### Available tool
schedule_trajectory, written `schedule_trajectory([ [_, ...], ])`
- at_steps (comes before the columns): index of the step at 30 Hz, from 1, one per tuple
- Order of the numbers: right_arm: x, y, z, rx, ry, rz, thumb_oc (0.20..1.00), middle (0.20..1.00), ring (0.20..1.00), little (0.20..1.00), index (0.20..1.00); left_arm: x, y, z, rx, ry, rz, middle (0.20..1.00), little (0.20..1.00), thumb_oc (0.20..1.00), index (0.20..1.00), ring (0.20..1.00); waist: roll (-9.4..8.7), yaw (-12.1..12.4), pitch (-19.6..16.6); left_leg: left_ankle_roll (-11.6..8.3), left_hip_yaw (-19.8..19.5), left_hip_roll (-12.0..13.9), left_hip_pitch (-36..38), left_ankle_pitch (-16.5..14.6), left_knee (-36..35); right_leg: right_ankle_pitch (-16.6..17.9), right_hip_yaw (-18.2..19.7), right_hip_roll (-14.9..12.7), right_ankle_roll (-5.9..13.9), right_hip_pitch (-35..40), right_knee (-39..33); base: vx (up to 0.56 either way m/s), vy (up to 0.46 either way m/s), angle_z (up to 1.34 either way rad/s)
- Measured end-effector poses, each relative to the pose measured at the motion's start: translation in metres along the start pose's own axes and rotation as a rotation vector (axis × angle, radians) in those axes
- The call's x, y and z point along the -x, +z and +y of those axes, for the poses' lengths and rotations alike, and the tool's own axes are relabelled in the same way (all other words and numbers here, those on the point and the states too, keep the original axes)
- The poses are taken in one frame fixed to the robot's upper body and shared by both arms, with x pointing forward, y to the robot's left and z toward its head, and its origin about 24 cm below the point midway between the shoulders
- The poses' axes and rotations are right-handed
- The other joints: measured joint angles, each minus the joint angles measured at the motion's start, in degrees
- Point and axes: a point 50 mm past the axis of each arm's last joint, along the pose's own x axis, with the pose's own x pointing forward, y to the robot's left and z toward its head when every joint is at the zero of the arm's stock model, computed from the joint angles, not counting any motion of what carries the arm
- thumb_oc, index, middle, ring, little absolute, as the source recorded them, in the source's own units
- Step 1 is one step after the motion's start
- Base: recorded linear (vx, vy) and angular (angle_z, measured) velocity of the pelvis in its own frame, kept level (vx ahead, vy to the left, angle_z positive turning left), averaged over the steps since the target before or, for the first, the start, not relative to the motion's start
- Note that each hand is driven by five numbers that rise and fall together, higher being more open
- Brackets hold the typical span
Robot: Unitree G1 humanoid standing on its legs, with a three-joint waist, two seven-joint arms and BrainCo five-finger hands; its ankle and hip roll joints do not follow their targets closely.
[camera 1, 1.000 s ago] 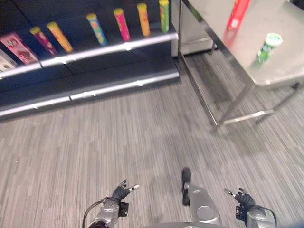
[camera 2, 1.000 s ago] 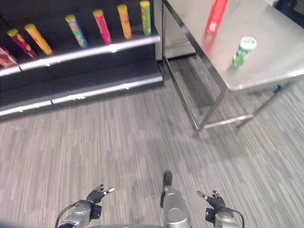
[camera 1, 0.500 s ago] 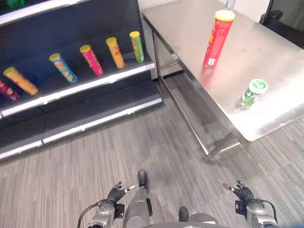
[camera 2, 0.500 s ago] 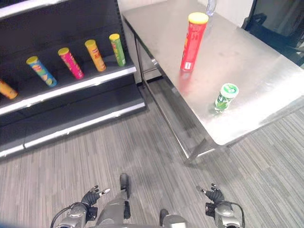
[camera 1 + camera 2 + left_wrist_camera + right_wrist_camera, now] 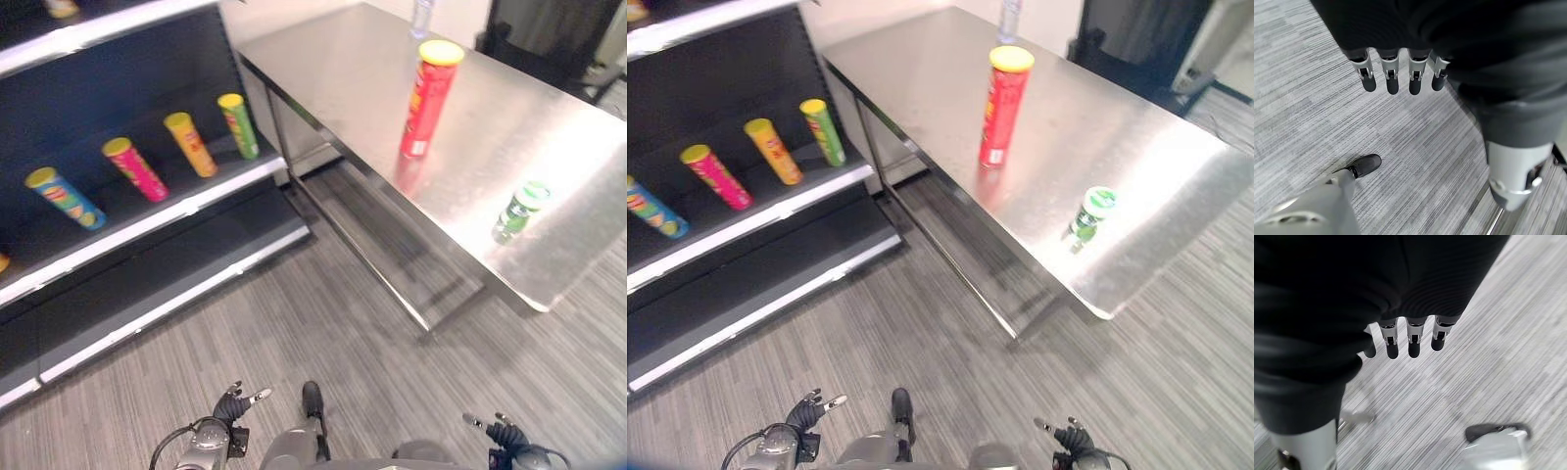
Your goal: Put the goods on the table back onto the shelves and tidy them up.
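Both my hands, left hand (image 5: pixel 1396 73) and right hand (image 5: pixel 1410 335), hang with fingers straight, empty; red can (image 5: pixel 424 98) and green can (image 5: pixel 515 211) await shelving from tabletop (image 5: pixel 353 69).

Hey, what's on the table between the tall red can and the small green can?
Nothing: in the left eye view, the table is bare steel between the upright red can and the green can. They stand apart.

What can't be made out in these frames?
- Bottle at the table's far end: top cut off by the frame edge.
- Blue tube on the shelf: partly cut by the left edge, right eye view.
- Green can: label too small.
- Left hand and right hand: open, empty.
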Motion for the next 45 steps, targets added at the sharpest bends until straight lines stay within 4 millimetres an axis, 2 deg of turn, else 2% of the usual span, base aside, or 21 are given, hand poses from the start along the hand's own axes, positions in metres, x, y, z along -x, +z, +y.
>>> schedule_trajectory([
  [1, 0.001, -0.004, -0.005, -0.034, -0.023, 0.009, 1.000, 1.000, 1.000, 1.000, 1.000, 0.000, 0.000, 0.000, 0.001, 0.005, -0.002, 1.000, 1.000, 1.000, 1.000, 1.000, -0.18, 0.6, 0.0, 0.00, 1.6, 0.2, -0.3, 0.0, 0.0, -1.8, -1.8, -2.5, 0.07, 0.1, -4.6, 0.03, -0.079, -0.30],
  [2, 0.002, -0.008, -0.009, -0.050, -0.039, 0.020, 1.000, 1.000, 1.000, 1.000, 1.000, -0.001, 0.005, 0.002, -0.002, 0.010, -0.015, 1.000, 1.000, 1.000, 1.000, 1.000, -0.01, 0.7, 0.2, -0.07, 1.9, 0.3, -0.9, -0.1, 0.0, -1.6, -2.0, -3.0, 0.34, 0.1, -9.2, 0.12, -0.147, -0.19],
  [3, 0.002, -0.007, -0.013, -0.095, -0.063, 0.018, 1.000, 1.000, 1.000, 1.000, 1.000, -0.003, 0.013, 0.005, -0.007, 0.016, -0.040, 1.000, 1.000, 1.000, 1.000, 1.000, -0.24, 0.6, 0.1, -0.07, 1.7, 1.0, -3.0, -0.1, 0.0, -0.6, -2.8, -3.6, -0.01, 0.0, -19.8, 0.10, -0.120, 0.11],
  [4, 0.004, -0.017, -0.014, -0.123, -0.081, 0.047, 1.000, 1.000, 1.000, 1.000, 1.000, -0.006, 0.026, 0.012, -0.018, 0.031, -0.073, 1.000, 1.000, 1.000, 1.000, 1.000, -2.28, -0.1, 0.7, -3.16, 2.2, 0.3, -3.9, -2.0, 0.0, 3.5, -2.6, -3.6, 0.09, 2.3, -30.3, 0.10, -0.119, 0.43],
  [5, 0.005, -0.021, -0.015, -0.147, -0.090, 0.061, 1.000, 1.000, 1.000, 1.000, 1.000, -0.009, 0.035, 0.013, -0.021, 0.036, -0.083, 1.000, 1.000, 1.000, 1.000, 1.000, -4.18, -0.6, 1.1, -2.64, 2.6, -1.1, -4.2, -1.8, 2.4, 7.8, -3.4, -5.7, 1.23, 5.0, -35.1, 0.05, -0.135, 0.34],
  [6, 0.005, -0.022, -0.024, -0.147, -0.120, 0.070, 1.000, 1.000, 1.000, 1.000, 1.000, -0.009, 0.033, 0.009, -0.016, 0.027, -0.075, 1.000, 1.000, 1.000, 1.000, 1.000, -5.33, -0.8, 1.5, -2.15, 2.8, -1.5, -3.5, -2.9, 8.2, 9.7, -3.8, -6.7, 1.46, 6.5, -38.3, 0.04, -0.086, 0.04],
  [7, 0.005, -0.020, -0.035, -0.144, -0.145, 0.056, 1.000, 1.000, 1.000, 1.000, 1.000, -0.007, 0.027, 0.004, -0.010, 0.013, -0.061, 1.000, 1.000, 1.000, 1.000, 1.000, -4.18, -0.8, 1.1, -3.34, 2.5, -0.4, -1.5, -5.9, 8.4, 10.2, -4.0, -5.8, 1.73, 7.9, -39.4, 0.05, -0.112, -0.26],
  [8, 0.006, -0.017, -0.043, -0.153, -0.166, 0.037, 1.000, 1.000, 1.000, 1.000, 1.000, -0.006, 0.019, 0.002, -0.002, 0.012, -0.040, 1.000, 1.000, 1.000, 1.000, 1.000, -4.08, -1.0, 1.0, -3.14, 2.4, -1.3, 1.4, -6.5, 4.5, 11.9, -3.7, -5.7, 2.28, 9.2, -40.6, 0.07, -0.064, -0.17],
  [10, 0.009, -0.020, -0.055, -0.188, -0.205, 0.032, 1.000, 1.000, 1.000, 1.000, 1.000, -0.005, 0.021, 0.000, 0.000, 0.004, -0.060, 1.000, 1.000, 1.000, 1.000, 1.000, -4.18, -2.0, 0.6, -3.51, 2.1, -1.3, 4.2, -4.4, 0.0, 13.7, -4.3, -5.6, 1.99, 10.0, -40.9, 0.10, -0.062, 0.07],
  [13, 0.012, -0.013, -0.074, -0.295, -0.274, -0.018, 1.000, 1.000, 1.000, 1.000, 1.000, -0.002, 0.019, -0.001, 0.004, -0.006, -0.077, 1.000, 1.000, 1.000, 1.000, 1.000, -3.71, -2.6, -0.1, -3.85, 2.1, -0.6, 4.7, -3.6, 0.0, 13.7, -4.4, -4.6, 1.32, 10.7, -40.5, 0.10, -0.017, 0.02],
  [16, 0.025, 0.016, -0.108, -0.416, -0.381, -0.201, 1.000, 1.000, 1.000, 1.000, 1.000, 0.001, 0.014, -0.003, 0.026, -0.016, -0.080, 1.000, 1.000, 1.000, 1.000, 1.000, -2.95, -3.7, -1.0, -3.90, 2.1, -0.3, 6.8, -3.5, 0.4, 13.6, -4.5, -4.1, 1.24, 12.8, -40.5, 0.09, -0.001, -0.01],
  [19, 0.046, 0.060, -0.163, -0.401, -0.529, -0.398, 1.000, 1.000, 1.000, 1.000, 1.000, 0.002, 0.010, -0.002, 0.019, -0.015, -0.072, 1.000, 1.000, 1.000, 1.000, 1.000, -2.88, -4.3, -3.5, -3.98, 1.9, -0.2, 7.2, -3.6, 0.4, 13.6, -4.6, -4.1, 1.24, 13.1, -40.5, 0.05, 0.001, 0.00],
  [21, 0.076, 0.105, -0.194, -0.415, -0.617, -0.632, 1.000, 1.000, 1.000, 1.000, 1.000, 0.003, 0.008, -0.004, -0.013, -0.025, -0.066, 1.000, 1.000, 1.000, 1.000, 1.000, -2.94, -4.7, -3.8, -4.27, 1.6, 0.0, 7.2, -3.8, 0.0, 13.6, -4.5, -3.9, 1.23, 13.1, -40.5, 0.02, 0.000, 0.01],
  [23, 0.097, 0.135, -0.202, -0.401, -0.644, -0.793, 1.000, 1.000, 1.000, 1.000, 1.000, 0.003, 0.003, -0.005, -0.013, -0.032, -0.050, 1.000, 1.000, 1.000, 1.000, 1.000, -3.35, -4.8, -4.1, -4.40, 1.6, 0.1, 7.2, -3.9, 0.0, 13.4, -4.4, -3.8, 1.00, 13.0, -40.5, 0.03, -0.005, -0.04],
  [24, 0.119, 0.167, -0.205, -0.378, -0.645, -0.942, 1.000, 1.000, 1.000, 1.000, 1.000, 0.005, -0.002, -0.006, -0.012, -0.035, -0.034, 1.000, 1.000, 1.000, 1.000, 1.000, -3.93, -4.7, -4.5, -4.73, 1.6, 0.2, 7.1, -4.1, 0.0, 13.1, -4.4, -3.8, 0.65, 12.9, -40.6, 0.02, -0.005, -0.04],
  [26, 0.145, 0.196, -0.217, -0.310, -0.675, -1.074, 1.000, 1.000, 1.000, 1.000, 1.000, 0.007, -0.009, -0.008, -0.008, -0.043, -0.018, 1.000, 1.000, 1.000, 1.000, 1.000, -4.05, -4.6, -5.2, -4.73, 1.4, 0.4, 6.7, -4.3, 0.0, 13.0, -4.4, -3.8, 0.59, 12.9, -40.8, 0.01, -0.004, 0.03],
  [30, 0.172, 0.218, -0.233, -0.264, -0.731, -1.191, 1.000, 1.000, 1.000, 1.000, 1.000, 0.014, -0.030, -0.008, -0.005, -0.048, 0.035, 1.000, 1.000, 1.000, 1.000, 1.000, -4.17, -2.9, -8.7, -4.74, 1.3, 1.1, 4.9, -4.3, 0.0, 12.2, -4.6, -3.1, 0.06, 11.7, -40.8, 0.02, -0.025, 0.09],
  [33, 0.170, 0.227, -0.226, -0.239, -0.675, -1.207, 1.000, 1.000, 1.000, 1.000, 1.000, 0.018, -0.039, -0.009, -0.004, -0.060, 0.055, 1.000, 1.000, 1.000, 1.000, 1.000, -4.04, -2.3, -8.8, -4.70, 1.2, 1.1, 4.8, -4.2, 0.0, 12.3, -5.3, -3.1, 0.02, 11.8, -40.8, 0.01, -0.020, 0.08],
  [36, 0.160, 0.238, -0.205, -0.103, -0.531, -1.191, 1.000, 1.000, 1.000, 1.000, 1.000, 0.019, -0.043, -0.009, -0.002, -0.067, 0.066, 1.000, 1.000, 1.000, 1.000, 1.000, -3.57, -2.1, -9.0, -4.70, 1.2, 1.0, 5.0, -3.9, 0.0, 12.8, -5.6, -3.2, 0.81, 11.8, -40.8, 0.01, -0.025, 0.06],
  [39, 0.148, 0.246, -0.166, 0.090, -0.310, -1.164, 1.000, 1.000, 1.000, 1.000, 1.000, 0.020, -0.043, -0.011, 0.001, -0.090, 0.064, 1.000, 1.000, 1.000, 1.000, 1.000, -3.27, -1.8, -8.9, -4.75, 0.9, 0.9, 5.0, -2.7, 0.0, 13.1, -5.9, -3.1, 0.31, 12.1, -40.8, 0.00, -0.017, 0.08],
  [45, 0.140, 0.258, -0.137, 0.336, -0.215, -1.127, 1.000, 1.000, 1.000, 1.000, 1.000, 0.020, -0.041, -0.012, 0.001, -0.103, 0.052, 1.000, 1.000, 1.000, 1.000, 1.000, -3.08, -1.1, -8.5, -4.73, 0.1, 0.5, 5.1, -2.6, 0.0, 12.9, -7.3, -3.4, 0.49, 12.7, -40.6, 0.01, -0.007, 0.08],
])
